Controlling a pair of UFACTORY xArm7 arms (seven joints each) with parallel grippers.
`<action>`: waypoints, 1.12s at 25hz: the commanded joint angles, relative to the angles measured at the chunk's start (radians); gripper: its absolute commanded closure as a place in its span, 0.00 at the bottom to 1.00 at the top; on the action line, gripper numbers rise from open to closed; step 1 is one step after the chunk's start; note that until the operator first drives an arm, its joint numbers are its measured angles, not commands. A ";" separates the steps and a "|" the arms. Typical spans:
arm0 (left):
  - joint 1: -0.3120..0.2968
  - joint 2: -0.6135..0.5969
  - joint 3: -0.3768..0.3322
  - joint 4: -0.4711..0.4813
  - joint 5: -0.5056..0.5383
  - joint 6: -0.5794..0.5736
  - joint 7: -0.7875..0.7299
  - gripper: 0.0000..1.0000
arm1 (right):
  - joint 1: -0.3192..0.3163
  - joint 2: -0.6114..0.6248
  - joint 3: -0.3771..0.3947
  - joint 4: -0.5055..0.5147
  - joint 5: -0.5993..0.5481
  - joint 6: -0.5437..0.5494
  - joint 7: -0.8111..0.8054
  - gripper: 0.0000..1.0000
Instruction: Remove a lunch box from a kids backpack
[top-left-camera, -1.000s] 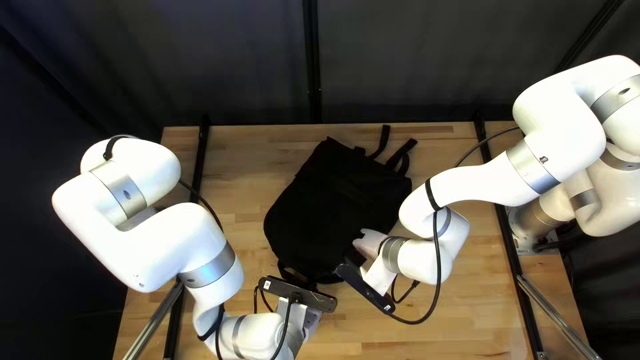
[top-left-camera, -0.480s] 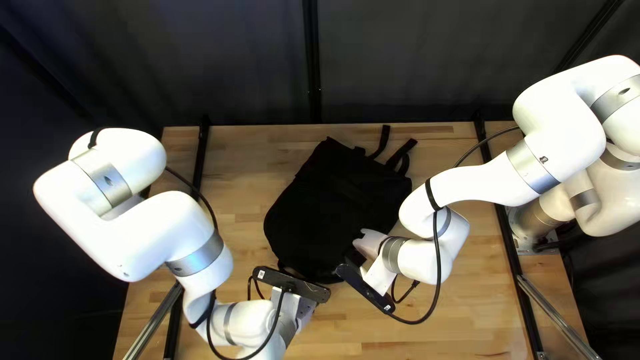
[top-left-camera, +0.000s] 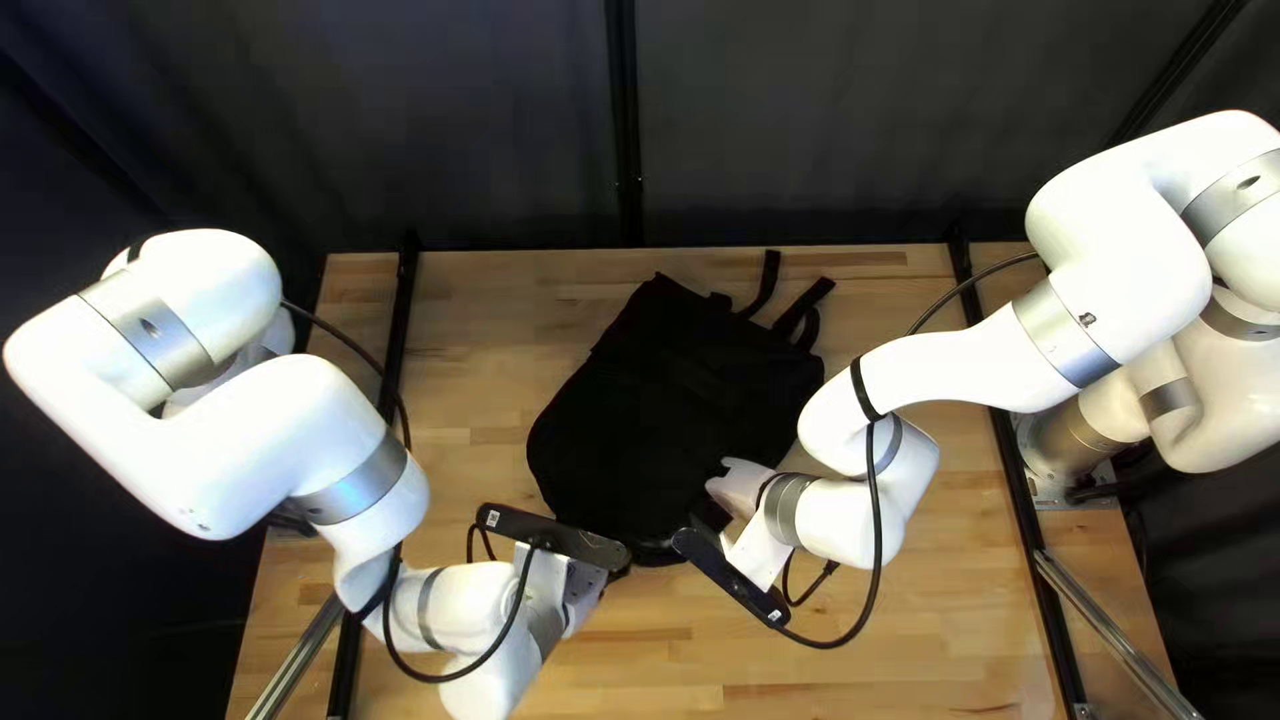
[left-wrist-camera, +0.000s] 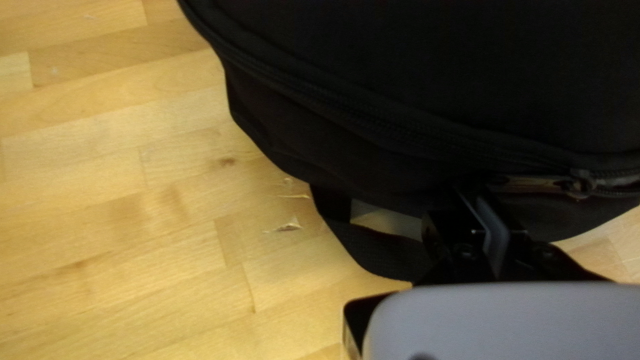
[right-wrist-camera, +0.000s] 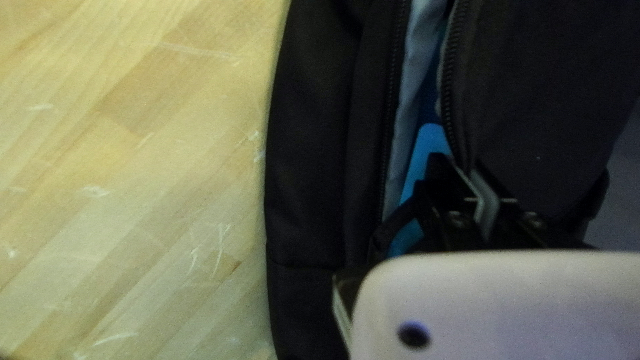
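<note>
The black backpack lies on the table in the top left view. My left gripper is at its near edge; my right gripper is at its near right side. In the left wrist view, my left gripper is shut on the zipper pull, beside the slider. In the right wrist view, my right gripper is shut on the cloth edge of the backpack's flap. Beside it the zipper stands apart, showing grey lining and a blue object inside, mostly hidden.
A black loop strap of the backpack lies on the wooden table, beside my left gripper. Shoulder straps stretch toward the table's far edge. Both wrist camera bars stand near each other at the backpack's near side.
My left arm has moved leftward and slightly toward the far edge, along the backpack's near edge. The right arm and the backpack's main body look unmoved.
</note>
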 commanded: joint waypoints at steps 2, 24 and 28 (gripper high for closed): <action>0.019 -0.059 -0.001 -0.053 -0.012 -0.031 0.003 1.00 | 0.000 0.000 0.000 0.000 0.000 0.000 0.000 1.00; 0.083 -0.264 0.019 -0.213 -0.143 -0.152 0.113 1.00 | 0.000 0.000 0.000 0.000 0.000 0.000 0.000 1.00; 0.093 -0.285 0.030 -0.239 -0.143 -0.179 0.128 1.00 | 0.000 0.000 0.000 0.000 0.000 0.000 0.000 1.00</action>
